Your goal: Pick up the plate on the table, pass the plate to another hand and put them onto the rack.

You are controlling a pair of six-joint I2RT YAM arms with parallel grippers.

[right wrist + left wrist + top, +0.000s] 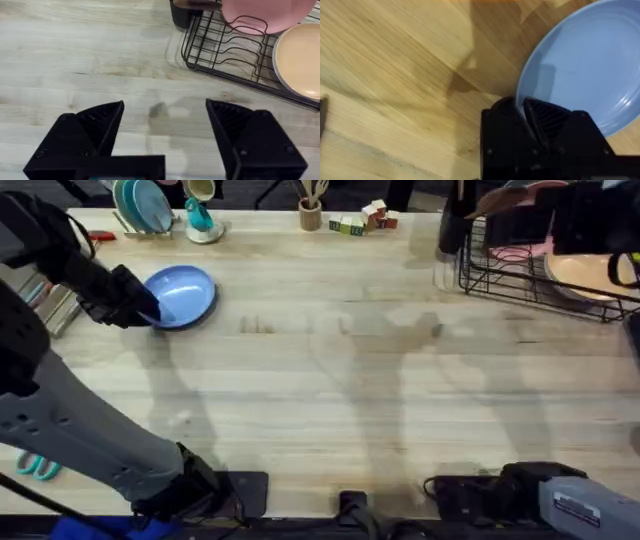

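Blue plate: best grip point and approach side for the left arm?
Grip the rim: the blue plate lies flat on the table, so its thin raised edge is the only part two fingers can pinch. Come from its near-left edge, where the left gripper already straddles the rim, one finger over, one under.

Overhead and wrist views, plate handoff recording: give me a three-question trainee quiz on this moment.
1. True or false: the left hand is closed on the rim of the round periwinkle-blue plate.
2. Which plates sit in the black wire rack? A) pink and peach-orange B) two teal
3. Fill in: the right hand hangs ____ over the light wooden table.

Key: 1 true; 2 A; 3 open.
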